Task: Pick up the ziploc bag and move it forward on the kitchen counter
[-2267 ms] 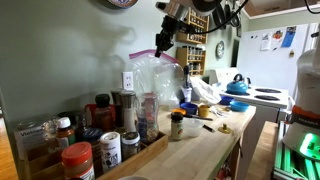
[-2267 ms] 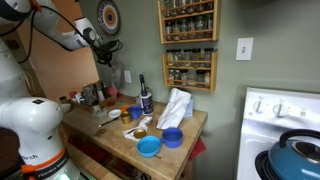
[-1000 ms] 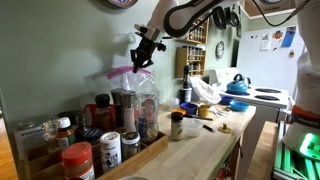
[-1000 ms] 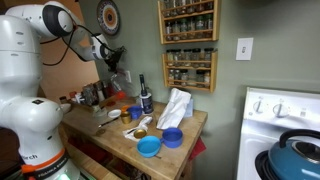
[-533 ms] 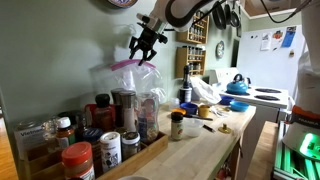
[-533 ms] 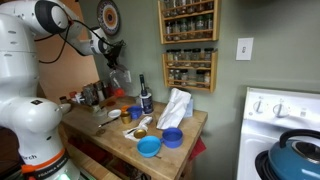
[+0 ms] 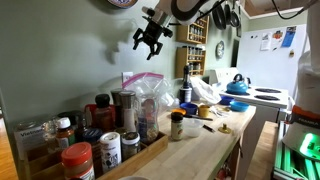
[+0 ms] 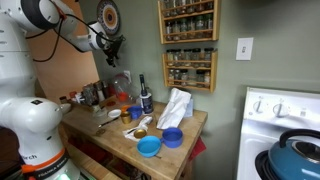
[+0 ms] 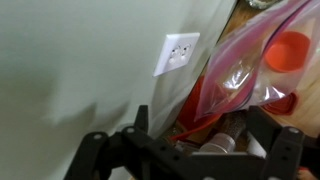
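Observation:
The ziploc bag [image 7: 146, 92] is clear with a pink zip strip. It rests loose on the jars at the back of the wooden counter [image 7: 205, 148], close to the wall, and also shows in an exterior view as the bag [image 8: 121, 80]. My gripper [image 7: 150, 38] hangs open in the air above the bag and holds nothing; it is apart from the bag. In an exterior view the gripper [image 8: 112, 46] is near the round wall plate. In the wrist view the bag [image 9: 248, 62] lies above and right of the open gripper [image 9: 200, 138].
Jars and spice containers [image 7: 105, 125] crowd the counter by the wall. A wall outlet [image 9: 176, 53] is behind them. Blue bowls [image 8: 150, 147] and a white cloth [image 8: 176, 106] sit further along. A spice rack [image 8: 189, 42] hangs on the wall, and a stove [image 7: 262, 98] stands beyond.
The gripper went from shut on the bag's top to open and rose. The bag dropped from it and settled lower on the jars.

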Available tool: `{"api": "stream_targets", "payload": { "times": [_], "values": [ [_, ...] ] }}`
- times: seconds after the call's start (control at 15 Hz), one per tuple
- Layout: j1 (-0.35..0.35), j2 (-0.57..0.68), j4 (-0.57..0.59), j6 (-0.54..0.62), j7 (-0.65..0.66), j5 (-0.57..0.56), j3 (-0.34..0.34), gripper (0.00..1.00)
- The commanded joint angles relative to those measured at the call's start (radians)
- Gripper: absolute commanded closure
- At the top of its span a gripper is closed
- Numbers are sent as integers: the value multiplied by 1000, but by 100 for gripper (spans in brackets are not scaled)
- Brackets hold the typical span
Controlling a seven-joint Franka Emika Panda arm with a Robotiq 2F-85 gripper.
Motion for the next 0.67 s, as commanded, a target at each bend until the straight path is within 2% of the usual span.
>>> {"api": "stream_targets", "payload": {
  "times": [0.0,0.27,0.33,0.47,0.6],
  "values": [
    [18,66,30,-7,28,-31,6,0],
    [17,68,25,-26,40,-36,6,0],
    [9,43,9,-39,15,-2,14,0],
    [-20,-13,-31,-85,-127,172,61,0],
    [-25,-94,-85,-195,-278,333,84,0]
  ]
}}
